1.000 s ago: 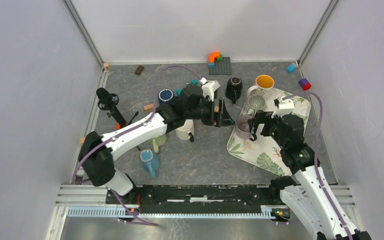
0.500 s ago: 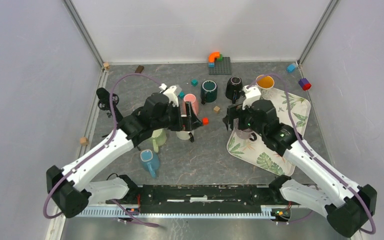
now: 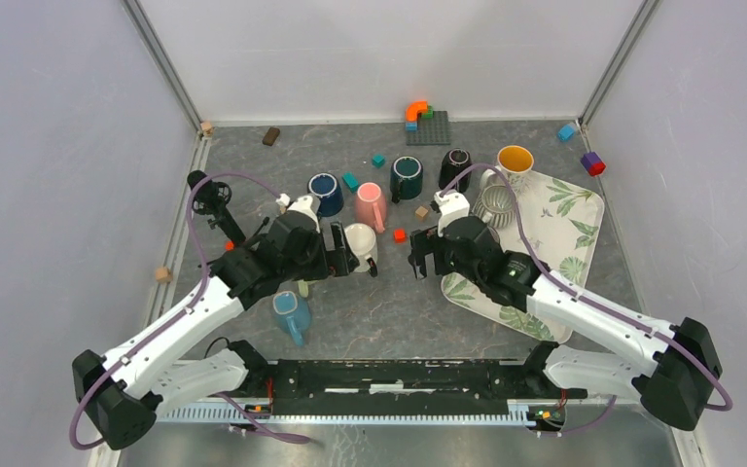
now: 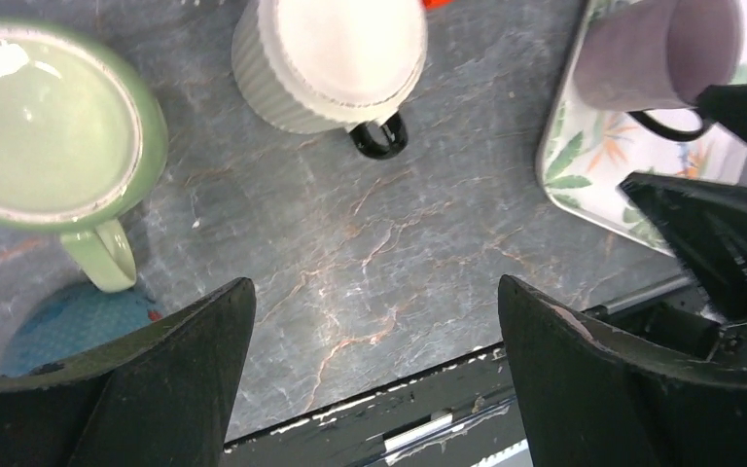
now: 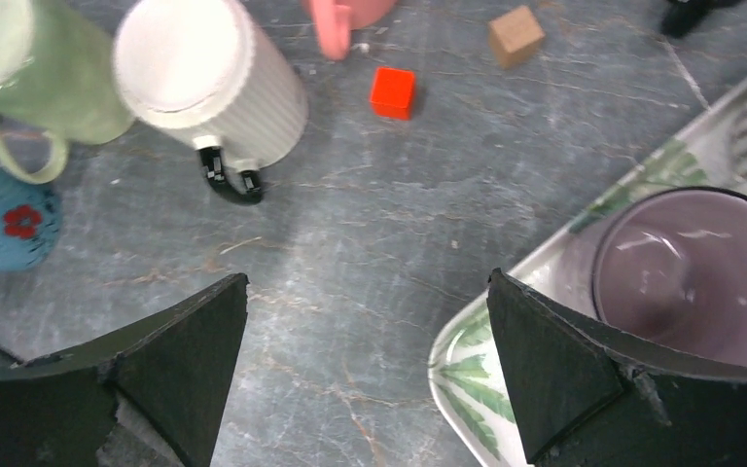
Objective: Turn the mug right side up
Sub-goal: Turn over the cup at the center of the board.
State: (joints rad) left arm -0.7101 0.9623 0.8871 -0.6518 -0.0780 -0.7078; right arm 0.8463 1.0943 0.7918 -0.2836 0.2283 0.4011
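target: the white ribbed mug (image 3: 361,243), 1 of several here that read as upside down.
look: cream body with fine vertical ribs, a flat base with a thin ring facing up, and a small black handle (image 4: 379,136) low on the side toward the arms.
place: standing mouth-down on the grey tabletop (image 3: 389,311), about midway between the 2 arms, just beside the green mug (image 4: 49,126), with the red cube (image 5: 393,92) near it and the leaf-print tray (image 3: 564,209) apart to the right.
left jaws: spread wide with nothing between them, hovering just short of the mug on its near-left side.
right jaws: also spread and empty, to the mug's right, above the tabletop at the tray's edge, the purple mug (image 5: 686,272) below its right finger.
handling: likely glazed ceramic, so stiff, fairly heavy, slick and liable to chip if dropped; the ribs should lend some grip.
where to hold: probably across the ribbed wall at mid-height, away from the handle, so the mug can be lifted and rolled over.
risk: the green mug sits close, so a finger on that side has little room.
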